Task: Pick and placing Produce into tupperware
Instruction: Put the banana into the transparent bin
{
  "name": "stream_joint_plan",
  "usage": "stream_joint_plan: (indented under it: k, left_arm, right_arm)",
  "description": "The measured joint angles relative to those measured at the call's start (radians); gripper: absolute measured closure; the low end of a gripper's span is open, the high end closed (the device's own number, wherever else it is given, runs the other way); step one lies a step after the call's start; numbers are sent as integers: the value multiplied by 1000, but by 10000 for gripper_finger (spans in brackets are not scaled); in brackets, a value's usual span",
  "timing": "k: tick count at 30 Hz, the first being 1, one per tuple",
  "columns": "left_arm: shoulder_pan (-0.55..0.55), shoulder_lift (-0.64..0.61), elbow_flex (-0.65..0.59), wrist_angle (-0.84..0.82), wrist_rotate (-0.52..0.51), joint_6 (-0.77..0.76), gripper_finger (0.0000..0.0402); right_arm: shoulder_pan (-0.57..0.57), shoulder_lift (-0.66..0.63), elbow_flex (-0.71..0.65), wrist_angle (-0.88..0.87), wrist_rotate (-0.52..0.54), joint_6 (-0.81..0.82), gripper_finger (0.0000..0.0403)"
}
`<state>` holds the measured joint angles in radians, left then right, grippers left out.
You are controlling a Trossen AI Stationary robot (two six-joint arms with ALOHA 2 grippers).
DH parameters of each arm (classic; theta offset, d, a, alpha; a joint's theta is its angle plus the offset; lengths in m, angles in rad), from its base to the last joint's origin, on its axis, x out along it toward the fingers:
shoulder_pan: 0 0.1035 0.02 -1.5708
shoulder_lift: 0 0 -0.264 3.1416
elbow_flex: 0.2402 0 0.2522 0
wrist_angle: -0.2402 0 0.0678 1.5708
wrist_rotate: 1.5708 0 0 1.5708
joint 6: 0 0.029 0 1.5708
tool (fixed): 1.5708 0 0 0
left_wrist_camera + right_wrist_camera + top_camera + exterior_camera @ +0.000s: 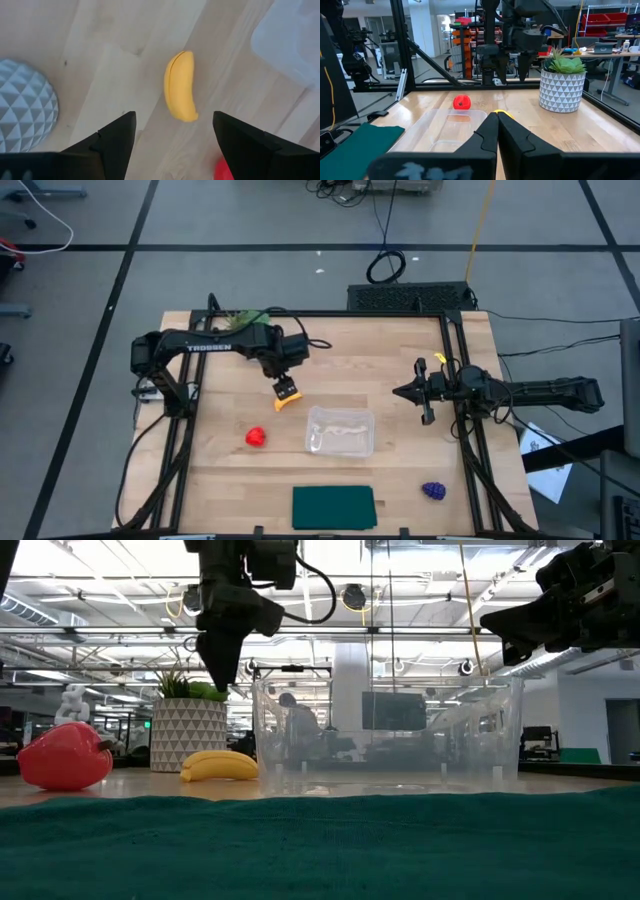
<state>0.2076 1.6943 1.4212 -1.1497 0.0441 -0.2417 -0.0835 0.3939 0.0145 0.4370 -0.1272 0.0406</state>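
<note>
The yellow banana [290, 403] lies flat on the wooden table, just left of the clear tupperware [340, 430]. My left gripper [287, 387] hangs open above it, pointing down. In the left wrist view the banana [181, 86] lies beyond the gap between the two fingers, untouched. In the low view the gripper [222, 665] is well above the banana [220, 766]. The red fruit [256, 437] sits left of the tupperware. The purple grape bunch [433, 491] lies near the table's near right corner. My right gripper [405, 392] is shut and waits right of the tupperware.
A potted plant [243, 319] in a white patterned pot [25, 107] stands at the far edge, behind the left arm. A dark green mat [333, 507] lies at the near edge. Black frame rails run along the table's sides. Bare wood lies between the tupperware and the right gripper.
</note>
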Motion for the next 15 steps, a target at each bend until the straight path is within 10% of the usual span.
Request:
stream_joint_plan:
  k: [15]
  left_arm:
    - [-30,0,-78,97,34,30,130]
  right_arm:
    - [0,0,0,0,0,0,403]
